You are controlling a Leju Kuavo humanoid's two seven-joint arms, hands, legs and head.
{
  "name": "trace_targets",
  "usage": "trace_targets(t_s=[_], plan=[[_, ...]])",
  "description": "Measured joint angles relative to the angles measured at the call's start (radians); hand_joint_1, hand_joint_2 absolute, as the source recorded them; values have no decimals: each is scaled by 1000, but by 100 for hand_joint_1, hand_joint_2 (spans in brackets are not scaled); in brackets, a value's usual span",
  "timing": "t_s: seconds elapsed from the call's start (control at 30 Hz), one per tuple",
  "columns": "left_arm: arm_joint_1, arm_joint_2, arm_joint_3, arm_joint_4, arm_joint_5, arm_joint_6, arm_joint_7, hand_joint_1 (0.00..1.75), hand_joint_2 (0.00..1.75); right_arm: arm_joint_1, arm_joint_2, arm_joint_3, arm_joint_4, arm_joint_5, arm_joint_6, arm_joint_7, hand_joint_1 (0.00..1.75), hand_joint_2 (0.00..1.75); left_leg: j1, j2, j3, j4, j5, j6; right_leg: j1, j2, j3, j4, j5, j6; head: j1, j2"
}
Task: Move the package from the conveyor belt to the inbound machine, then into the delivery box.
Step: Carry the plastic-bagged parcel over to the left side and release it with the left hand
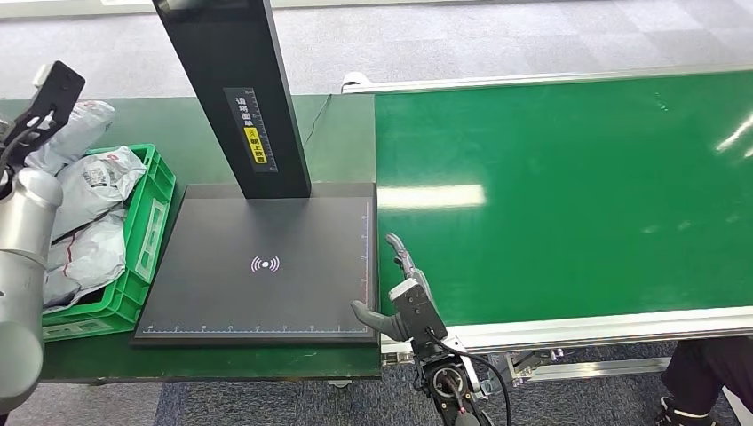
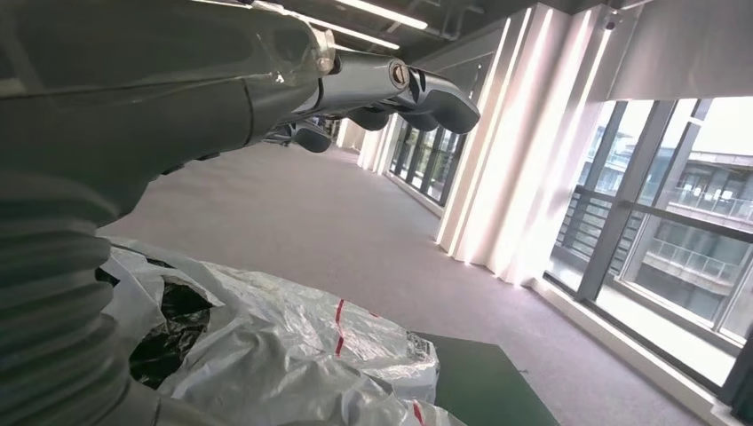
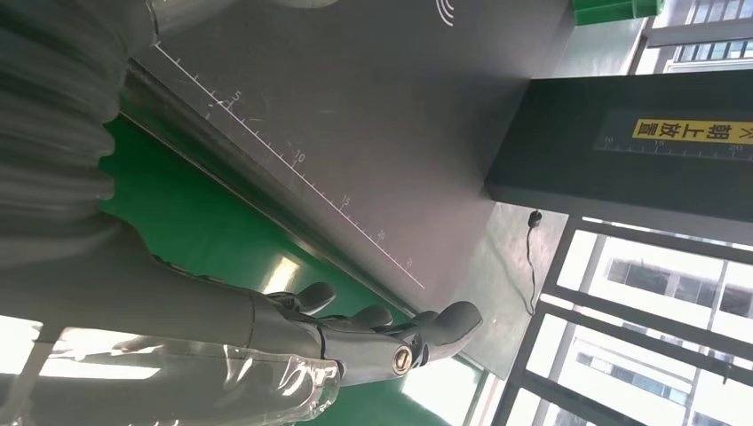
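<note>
Several crumpled grey-white packages [image 1: 89,209] lie piled in the green delivery box [image 1: 149,222] at the left; the left wrist view shows them as packages [image 2: 293,355] close below. My left hand [image 1: 51,96] hangs above the pile with straight fingers [image 2: 417,93], holding nothing. The inbound machine's flat black plate [image 1: 266,266] is bare, with its black column [image 1: 235,89] behind. My right hand [image 1: 404,297] hovers open over the seam between the plate and the green conveyor belt [image 1: 568,195], its fingers [image 3: 426,328] spread and empty. No package lies on the belt.
The belt's metal rail [image 1: 604,328] runs along the near edge. A person's dark trouser leg and shoe [image 1: 701,382] stand at the lower right. Dark green tabletop [image 1: 213,359] surrounds the plate and box. A cable [image 1: 318,120] runs behind the column.
</note>
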Motion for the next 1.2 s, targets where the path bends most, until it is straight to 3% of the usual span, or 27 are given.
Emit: trace_targets(t_s=[0.13,0.27,0.57,0.7,0.73,0.8,0.9,0.93,1.03,1.1,1.2], plan=[[-2,-5,18,-9,18,61,-46,0,175,1,0,0,0,0,-2,0,0,175,0,0,0,0,0,0,0,0,0,0,0,0,0,0],[-10,-8,49,-26,82,146,-143,0,175,3,0,0,0,-2,-9,0,0,175,0,0,0,0,0,0,0,0,0,0,0,0,0,0],[-28,-26,117,-113,391,232,-445,0,175,4,0,0,0,-10,-29,-7,0,175,0,0,0,0,0,0,0,0,0,0,0,0,0,0],[15,-38,127,-213,670,215,-638,0,175,4,-1,0,0,-21,-47,-9,0,175,0,1,0,0,0,0,0,0,0,0,0,0,0,0],[53,-47,126,-265,762,205,-690,0,175,4,-1,0,0,-24,-53,-10,0,175,-1,1,1,0,-1,0,-1,1,1,0,0,0,0,0],[210,-77,109,-449,957,201,-789,0,175,10,-1,-2,-1,-30,-66,-12,0,175,-3,5,7,-3,-3,-1,-4,5,3,0,-1,1,0,0],[555,-151,25,-794,1151,265,-874,0,175,32,-3,-13,-15,-39,-81,-16,0,44,-6,10,13,-5,-7,1,-6,10,8,-1,-6,3,0,0],[658,-172,-19,-897,1184,290,-882,0,175,41,-4,-19,-23,-41,-83,-18,0,44,-6,11,13,-5,-9,1,-6,11,8,-1,-7,3,0,0],[901,-204,-156,-1160,1257,314,-890,0,175,65,-6,-38,-53,-49,-85,-23,0,175,-6,11,12,-5,-12,3,-6,11,7,-3,-9,6,0,0],[1022,-221,-229,-1278,1306,259,-890,0,175,80,-6,-52,-74,-57,-84,-27,0,175,-6,10,12,-5,-14,5,-6,10,8,-3,-10,8,0,0],[1160,-258,-299,-1395,1377,60,-890,0,175,97,-6,-75,-108,-73,-82,-33,0,175,-6,10,11,-5,-15,6,-6,10,8,-3,-11,9,0,0]])
